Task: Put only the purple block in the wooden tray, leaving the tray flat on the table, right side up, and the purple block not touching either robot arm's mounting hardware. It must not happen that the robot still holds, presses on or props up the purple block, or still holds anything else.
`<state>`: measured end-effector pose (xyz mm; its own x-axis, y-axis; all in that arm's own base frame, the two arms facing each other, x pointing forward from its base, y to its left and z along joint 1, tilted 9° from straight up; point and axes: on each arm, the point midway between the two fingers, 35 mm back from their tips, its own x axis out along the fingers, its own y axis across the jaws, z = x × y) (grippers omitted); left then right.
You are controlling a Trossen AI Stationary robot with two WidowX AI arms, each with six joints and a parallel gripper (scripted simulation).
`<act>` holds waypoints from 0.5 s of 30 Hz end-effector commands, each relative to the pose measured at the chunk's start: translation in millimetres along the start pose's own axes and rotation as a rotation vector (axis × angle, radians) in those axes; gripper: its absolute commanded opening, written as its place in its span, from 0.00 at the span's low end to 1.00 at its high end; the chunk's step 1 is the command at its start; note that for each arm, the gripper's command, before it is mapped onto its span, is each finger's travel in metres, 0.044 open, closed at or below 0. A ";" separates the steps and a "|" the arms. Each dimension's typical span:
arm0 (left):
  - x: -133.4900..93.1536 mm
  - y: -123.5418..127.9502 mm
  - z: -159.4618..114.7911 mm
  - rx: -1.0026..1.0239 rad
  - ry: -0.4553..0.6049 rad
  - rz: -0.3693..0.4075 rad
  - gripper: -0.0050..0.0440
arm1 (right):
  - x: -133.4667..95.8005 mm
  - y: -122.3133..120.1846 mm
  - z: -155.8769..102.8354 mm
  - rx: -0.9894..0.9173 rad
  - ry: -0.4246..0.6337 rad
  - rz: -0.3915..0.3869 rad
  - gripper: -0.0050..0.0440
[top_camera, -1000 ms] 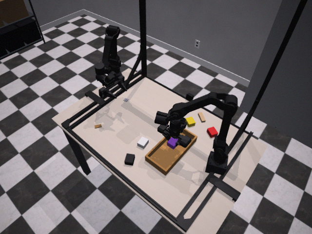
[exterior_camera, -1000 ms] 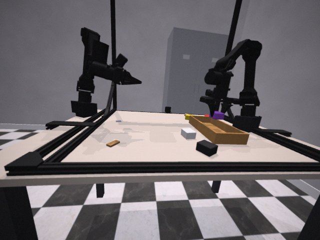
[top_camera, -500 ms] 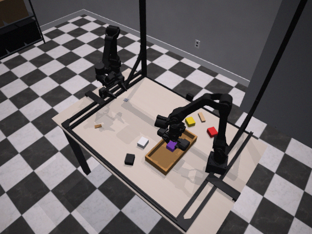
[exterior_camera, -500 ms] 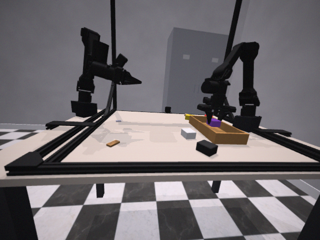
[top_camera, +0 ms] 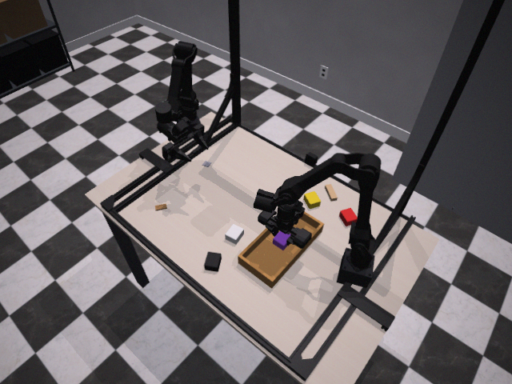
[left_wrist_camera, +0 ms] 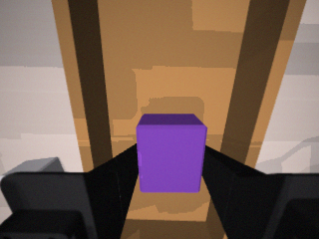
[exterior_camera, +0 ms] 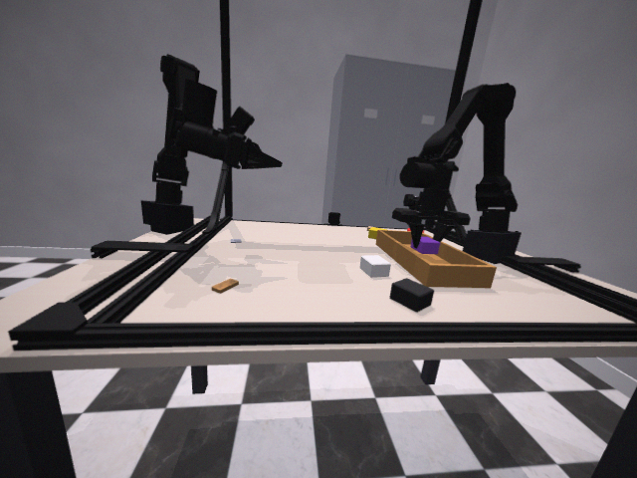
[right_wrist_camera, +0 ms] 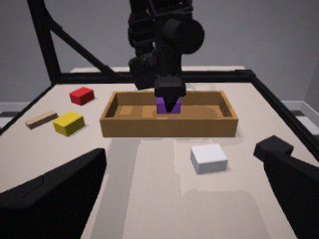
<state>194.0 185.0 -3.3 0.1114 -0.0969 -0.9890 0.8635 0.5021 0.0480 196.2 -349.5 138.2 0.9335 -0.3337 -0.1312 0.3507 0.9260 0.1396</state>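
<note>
The purple block is gripped between the fingers of my left gripper, low inside the wooden tray. In the left wrist view the purple block sits between the dark fingers, with the tray floor right beneath it. I cannot tell whether it touches the floor. The tray lies flat and right side up. The block also shows in the exterior view and in the right wrist view. My right gripper is open and empty, raised near its base at the far corner.
A white block and a black block lie beside the tray. A yellow block, a red block and a tan strip lie behind it. Another tan piece lies far off.
</note>
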 end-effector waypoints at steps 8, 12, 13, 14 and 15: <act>9.7 0.4 0.6 -0.002 -0.004 0.001 0.10 | 0.1 -0.1 0.1 -0.005 -0.001 0.002 0.92; 16.3 0.5 0.6 -0.002 -0.004 0.001 0.10 | 0.1 -0.1 0.1 -0.005 -0.001 0.002 0.92; 17.9 0.5 0.6 -0.002 -0.004 0.001 0.10 | 0.1 -0.1 0.1 -0.005 -0.001 0.002 0.92; 19.6 0.5 0.6 -0.002 -0.004 0.001 0.10 | 0.1 -0.1 0.1 -0.005 -0.001 0.002 0.92; 21.2 0.5 0.7 -0.002 -0.004 0.001 0.10 | 0.1 -0.1 0.1 -0.005 -0.001 0.002 0.92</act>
<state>198.6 186.6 -16.2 0.1209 -0.0863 -0.9889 0.8628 0.5017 0.0617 196.2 -349.5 138.2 0.9335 -0.3337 -0.1312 0.3507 0.9260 0.1396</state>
